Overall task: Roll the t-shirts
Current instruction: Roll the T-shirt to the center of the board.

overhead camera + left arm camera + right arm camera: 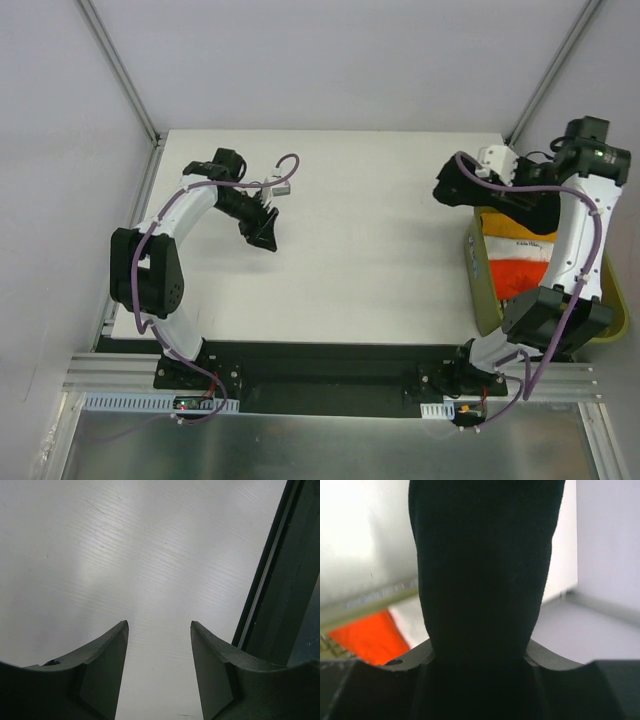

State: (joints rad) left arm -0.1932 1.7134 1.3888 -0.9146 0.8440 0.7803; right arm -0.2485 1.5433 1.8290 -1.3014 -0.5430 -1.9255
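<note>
Bunched soft black cloth t-shirt fills the middle of the right wrist view from top to bottom. It runs down between the fingers of the right end effector, which is closed on a thick fold of it, so only the two finger bases show at either side. At the lower left of that frame, behind the black cloth, a red-orange cloth t-shirt and a strip of a white cloth t-shirt lie inside the olive-green plastic tub.

In the overhead view the right end effector is at the upper right, over the tub's upper end. The dark cloth seems to hang below it, though cloth and black arm parts are hard to tell apart there. An orange cloth t-shirt lies uppermost in the tub, with the white and red-orange ones below it in the frame. The tub stands at the right edge of the white desk.

At the upper left, the left end effector has its fingers well apart and grips nothing, with desk surface showing between them.
</note>
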